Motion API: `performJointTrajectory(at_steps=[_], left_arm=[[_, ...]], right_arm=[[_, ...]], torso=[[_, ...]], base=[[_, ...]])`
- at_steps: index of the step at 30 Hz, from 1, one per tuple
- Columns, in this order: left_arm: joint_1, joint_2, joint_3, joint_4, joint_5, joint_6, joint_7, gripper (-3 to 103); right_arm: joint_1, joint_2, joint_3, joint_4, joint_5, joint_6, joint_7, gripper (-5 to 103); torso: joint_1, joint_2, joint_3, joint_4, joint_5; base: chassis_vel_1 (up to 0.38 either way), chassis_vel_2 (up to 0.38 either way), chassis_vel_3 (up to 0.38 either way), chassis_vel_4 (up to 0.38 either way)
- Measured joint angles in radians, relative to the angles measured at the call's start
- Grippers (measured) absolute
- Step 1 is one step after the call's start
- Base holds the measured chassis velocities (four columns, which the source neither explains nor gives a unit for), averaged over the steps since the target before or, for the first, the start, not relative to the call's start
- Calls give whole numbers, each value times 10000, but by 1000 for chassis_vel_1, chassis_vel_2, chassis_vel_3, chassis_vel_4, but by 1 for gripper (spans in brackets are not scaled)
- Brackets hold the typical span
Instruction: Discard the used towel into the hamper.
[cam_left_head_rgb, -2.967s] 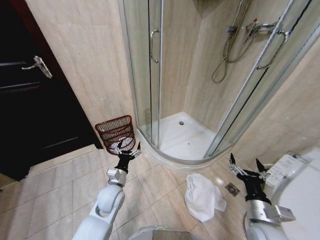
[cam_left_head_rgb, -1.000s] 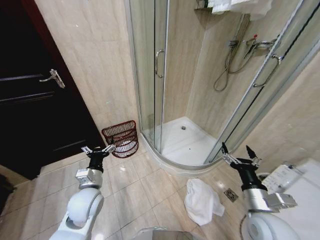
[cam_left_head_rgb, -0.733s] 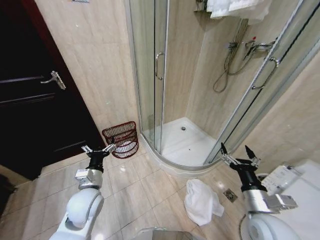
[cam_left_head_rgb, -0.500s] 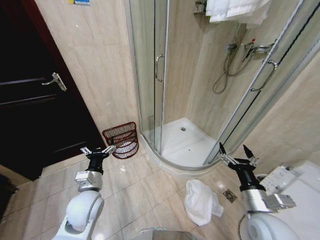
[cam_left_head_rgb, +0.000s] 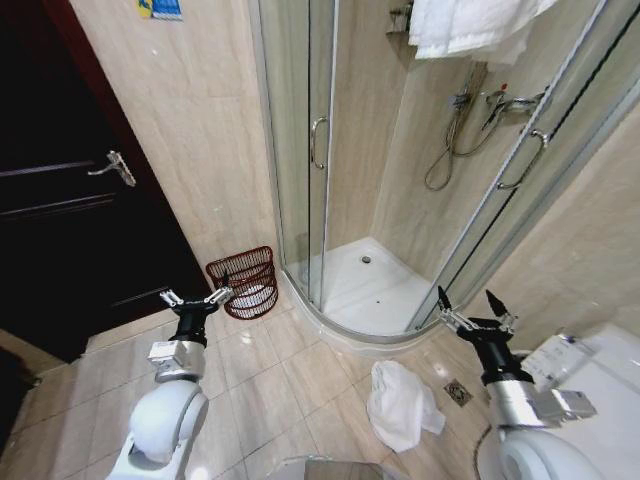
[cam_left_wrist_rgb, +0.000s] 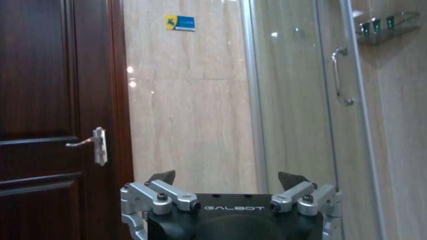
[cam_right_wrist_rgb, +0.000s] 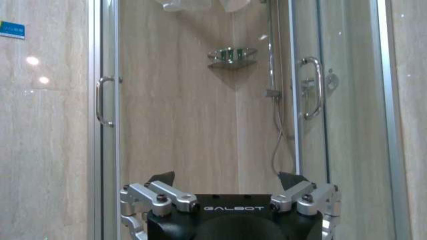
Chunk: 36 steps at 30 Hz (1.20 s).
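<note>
Best to drop the spread-open right gripper (cam_left_head_rgb: 469, 310) onto the crumpled towel (cam_left_head_rgb: 402, 402) on the floor tiles – pinch a thick fold (left gripper (cam_left_head_rgb: 190, 298) also open, near the hamper (cam_left_head_rgb: 243, 281)) – then carry over.

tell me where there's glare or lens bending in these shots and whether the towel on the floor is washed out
Head view: the shower door frames and wall lines lean and bow from a wide lens; the white towel on the floor is bright, with its folds readable; the dark door loses detail. Left wrist view: small light spots glare on the tiled wall. Right wrist view: similar spots on the wall, reflections on the glass.
</note>
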Motion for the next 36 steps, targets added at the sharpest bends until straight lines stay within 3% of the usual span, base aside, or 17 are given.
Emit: performJointTrajectory(at_steps=[12, 36], left_arm=[[-169, -177, 168, -69, 312, 19, 447, 100], [-766, 263, 112, 430, -157, 86, 814, 100]], right_arm=[[392, 238, -103, -53, -109, 124, -89, 100], [923, 361, -79, -123, -403, -132, -119, 100]], torso=[[252, 580, 334, 0, 0], [799, 1804, 1003, 1, 0]], base=[[0, 0, 0, 0], [0, 0, 0, 0]])
